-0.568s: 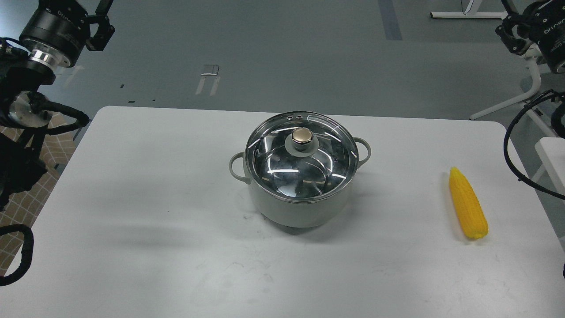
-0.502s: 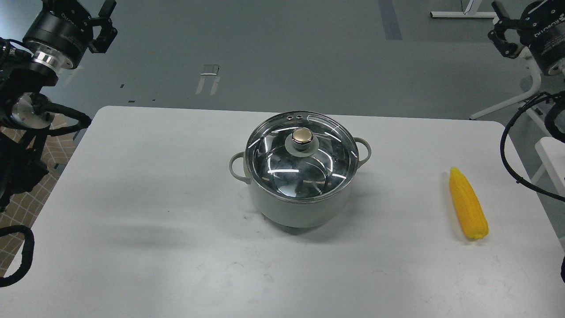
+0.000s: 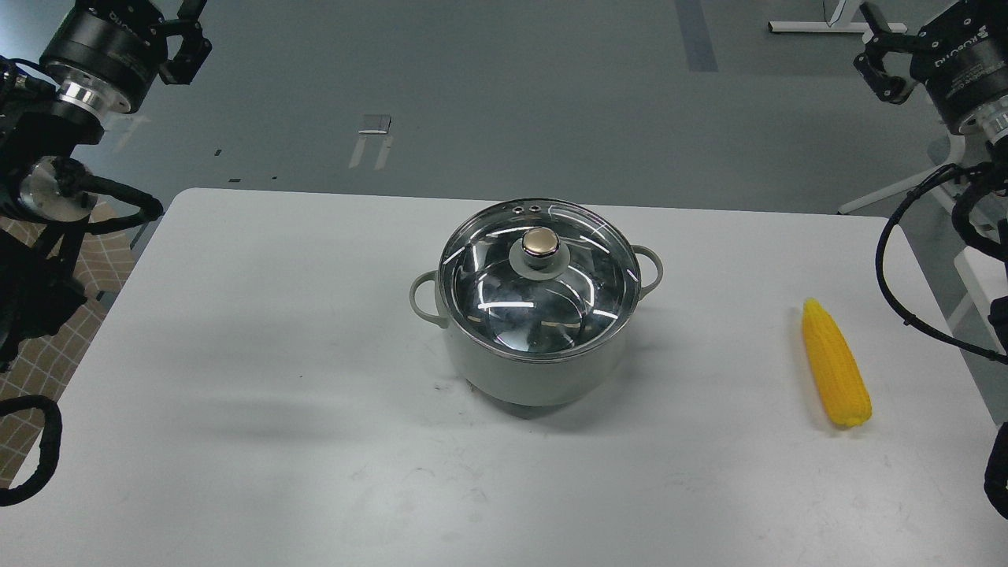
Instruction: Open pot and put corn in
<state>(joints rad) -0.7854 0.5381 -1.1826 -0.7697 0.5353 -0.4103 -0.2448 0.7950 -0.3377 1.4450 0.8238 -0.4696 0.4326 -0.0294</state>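
The pale grey-green pot [image 3: 535, 370] stands at the middle of the white table. Its glass lid [image 3: 539, 303] with a gold knob [image 3: 540, 242] sits closed on it. The yellow corn [image 3: 835, 364] lies on the table at the right, pointed end away from me. My left gripper [image 3: 187, 35] is high at the top left, far from the pot, with its fingertips cut off by the view's top edge. My right gripper [image 3: 874, 47] is high at the top right, beyond the table and far above the corn, with its fingers apart and empty.
The white table [image 3: 276, 354] has rounded far corners; its bare surface spreads left of and in front of the pot. Black cables [image 3: 906, 276] hang by the right edge. A white stand's legs [image 3: 898, 189] are on the floor beyond the right corner.
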